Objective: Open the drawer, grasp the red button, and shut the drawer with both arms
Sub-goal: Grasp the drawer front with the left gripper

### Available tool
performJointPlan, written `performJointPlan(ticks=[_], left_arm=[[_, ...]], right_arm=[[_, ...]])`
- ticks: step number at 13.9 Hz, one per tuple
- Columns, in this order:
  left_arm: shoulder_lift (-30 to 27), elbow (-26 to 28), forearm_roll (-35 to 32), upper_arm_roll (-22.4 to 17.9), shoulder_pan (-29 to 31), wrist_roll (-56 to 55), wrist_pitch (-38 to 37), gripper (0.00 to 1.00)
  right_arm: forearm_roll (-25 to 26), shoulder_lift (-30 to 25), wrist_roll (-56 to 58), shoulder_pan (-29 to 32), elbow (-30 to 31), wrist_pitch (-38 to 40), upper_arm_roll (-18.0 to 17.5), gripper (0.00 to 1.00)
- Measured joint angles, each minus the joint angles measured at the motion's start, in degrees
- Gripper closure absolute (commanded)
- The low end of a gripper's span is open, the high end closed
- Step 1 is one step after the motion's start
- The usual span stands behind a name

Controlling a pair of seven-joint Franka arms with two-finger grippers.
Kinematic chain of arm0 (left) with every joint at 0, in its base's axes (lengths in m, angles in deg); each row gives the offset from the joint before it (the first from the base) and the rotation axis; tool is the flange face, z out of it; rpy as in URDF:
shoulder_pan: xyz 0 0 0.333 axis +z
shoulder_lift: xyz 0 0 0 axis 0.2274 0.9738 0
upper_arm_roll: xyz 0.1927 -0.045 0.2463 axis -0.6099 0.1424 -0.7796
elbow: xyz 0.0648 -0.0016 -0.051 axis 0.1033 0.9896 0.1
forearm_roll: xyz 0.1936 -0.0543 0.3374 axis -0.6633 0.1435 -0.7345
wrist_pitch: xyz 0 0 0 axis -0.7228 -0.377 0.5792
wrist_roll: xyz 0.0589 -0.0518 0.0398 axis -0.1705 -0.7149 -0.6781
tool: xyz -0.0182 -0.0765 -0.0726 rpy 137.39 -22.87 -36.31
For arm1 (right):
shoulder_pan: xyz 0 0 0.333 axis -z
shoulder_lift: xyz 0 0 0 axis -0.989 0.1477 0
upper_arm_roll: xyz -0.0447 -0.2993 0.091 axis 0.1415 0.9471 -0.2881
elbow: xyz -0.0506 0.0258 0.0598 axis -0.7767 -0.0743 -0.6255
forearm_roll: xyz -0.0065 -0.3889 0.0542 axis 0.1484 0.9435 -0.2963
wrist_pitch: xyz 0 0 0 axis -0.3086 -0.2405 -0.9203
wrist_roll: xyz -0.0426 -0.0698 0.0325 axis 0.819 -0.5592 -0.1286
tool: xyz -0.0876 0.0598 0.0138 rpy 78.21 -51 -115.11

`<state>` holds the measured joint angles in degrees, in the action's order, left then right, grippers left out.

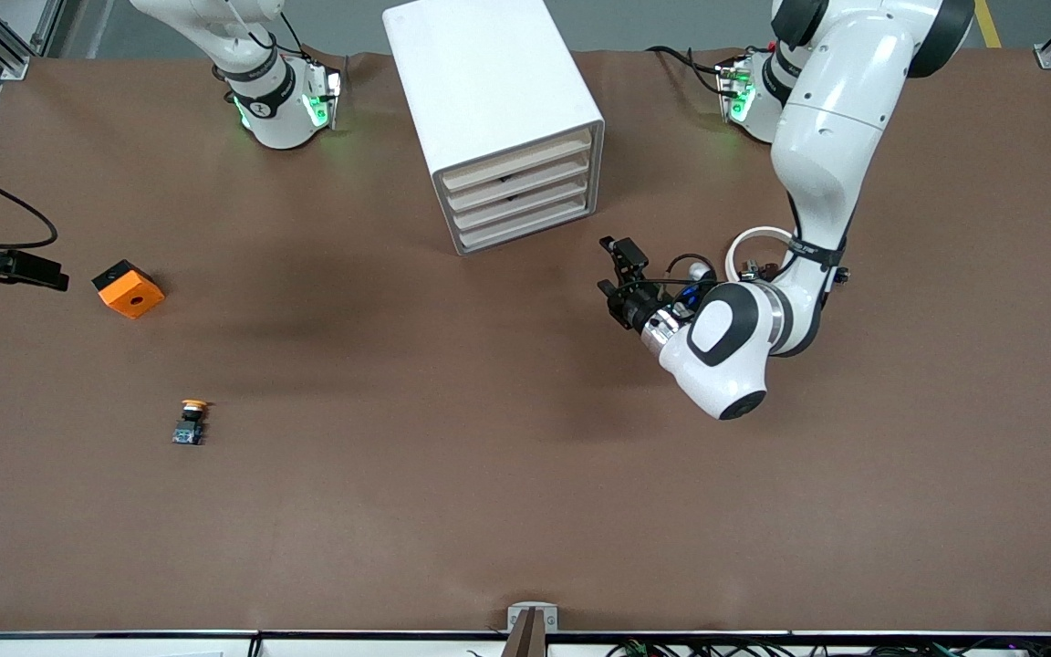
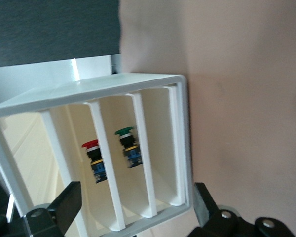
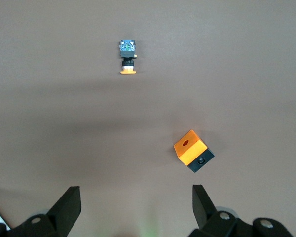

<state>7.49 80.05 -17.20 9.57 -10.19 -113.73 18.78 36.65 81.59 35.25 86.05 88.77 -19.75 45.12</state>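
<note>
Nearest the front cam on the brown surface (image 1: 489, 456), twd the right arm's end: yellow-orange-cap button (image 1: 190, 422), lying alone. Farther back on that same end: orange cube (image 1: 129, 288) w/ a hole, black underside showing in the right wrist view.

Right gripper (image 3: 137, 207) hangs over the surface at that end, near the cube; jaws released, nothing betw. them.

Left gripper (image 1: 615, 269) is low over the surface, just in front of the cabinet (image 1: 498, 100) and aimed at it; jaws spread wide, empty, not touching it.

Cabinet stands farthest, betw. the two arm bases, all 4 drawers pushed in. Red-cap button (image 2: 91, 145) is inside, seen thru the gaps in the left wrist view, in one of the middle drawers (image 1: 518, 183). Green-cap button (image 2: 124, 132) sits in the next compartment. Can't tell exactly which drawer holds which.
</note>
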Motion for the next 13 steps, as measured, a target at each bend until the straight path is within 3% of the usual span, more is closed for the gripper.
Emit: performJointPlan(ticks=[2, 3, 9, 13], left_arm=[[0.7, 0.1, 1.1, 1.6, -0.4, -2.2, -1.0, 0.00], [0.8, 0.2, 1.1, 2.6, -0.8, -2.9, -1.7, 0.05], [0.9, 4.1, 1.1, 4.7, -5.1, -3.6, -4.7, 0.59], [0.9, 5.6, 1.1, 4.7, -6.1, -3.6, -5.6, 0.59]], right_arm=[[0.0, 0.0, 0.0, 0.0, 0.0, 0.0, 0.0, 0.00], [0.0, 0.0, 0.0, 0.0, 0.0, 0.0, -0.1, 0.00], [-0.6, 0.0, 0.0, 0.0, 0.0, 0.3, -0.1, 0.00], [-0.7, 0.0, 0.0, 0.0, 0.0, 0.3, -0.1, 0.00]])
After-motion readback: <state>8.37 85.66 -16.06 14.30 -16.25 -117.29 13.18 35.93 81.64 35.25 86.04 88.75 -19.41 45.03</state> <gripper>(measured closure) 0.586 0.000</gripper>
